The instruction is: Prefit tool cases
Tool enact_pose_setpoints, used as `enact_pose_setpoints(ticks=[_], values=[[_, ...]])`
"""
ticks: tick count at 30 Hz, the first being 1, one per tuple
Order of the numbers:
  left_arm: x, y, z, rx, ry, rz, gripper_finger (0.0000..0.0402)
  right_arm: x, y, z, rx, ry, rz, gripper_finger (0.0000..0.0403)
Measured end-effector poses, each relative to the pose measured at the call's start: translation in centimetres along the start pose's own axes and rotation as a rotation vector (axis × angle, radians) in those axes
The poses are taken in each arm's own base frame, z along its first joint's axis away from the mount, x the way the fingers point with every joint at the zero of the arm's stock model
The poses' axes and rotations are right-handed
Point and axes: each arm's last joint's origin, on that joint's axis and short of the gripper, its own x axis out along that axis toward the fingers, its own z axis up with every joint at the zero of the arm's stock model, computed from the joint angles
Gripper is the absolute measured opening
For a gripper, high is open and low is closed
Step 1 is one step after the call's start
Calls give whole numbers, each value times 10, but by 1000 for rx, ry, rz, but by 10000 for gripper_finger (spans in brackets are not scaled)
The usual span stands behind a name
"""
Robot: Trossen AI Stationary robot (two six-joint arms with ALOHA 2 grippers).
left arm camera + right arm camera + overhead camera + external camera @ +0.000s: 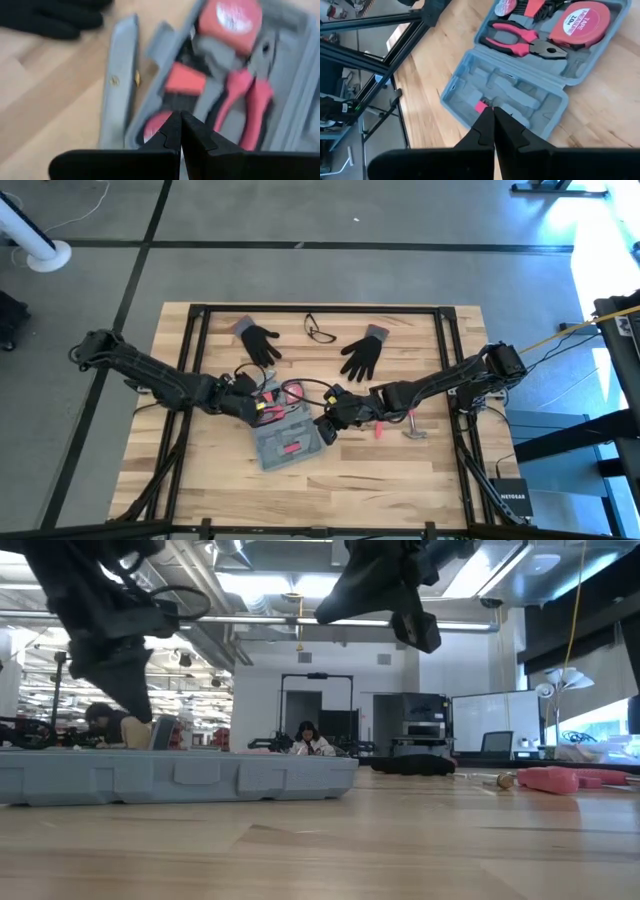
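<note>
The blue-grey tool case (287, 438) lies open and flat on the wooden table, also in the low view (170, 778). One half holds a red tape measure (580, 22), red-handled pliers (520, 42) and other red tools (182, 80). The other half (510, 95) shows mostly bare moulded recesses with one small red piece (481, 106). My left gripper (180, 131) is shut and hovers over the tool-filled half (262, 408). My right gripper (493, 119) is shut and hangs higher, over the recessed half (326, 428).
A slim grey bar (117, 85) lies on the table beside the case. Two black gloves (260, 340) (362, 355) and a pair of glasses (320, 330) lie toward the far edge. A small hammer (413, 428) and a red tool (380, 428) lie right of the case.
</note>
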Motion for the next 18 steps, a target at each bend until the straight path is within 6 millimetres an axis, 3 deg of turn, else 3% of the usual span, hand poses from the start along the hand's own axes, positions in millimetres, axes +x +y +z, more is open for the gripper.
enact_pose_setpoints(ticks=[6,14,18], values=[[13,3,17,25,-55,29,0,0,0,0,32,-1,-1,1],[37,7,48,-111,-125,-21,0,0,-1,1,65,-36,-24,1],[50,15,53,-123,-99,24,0,0,-1,1,87,-47,-29,1]])
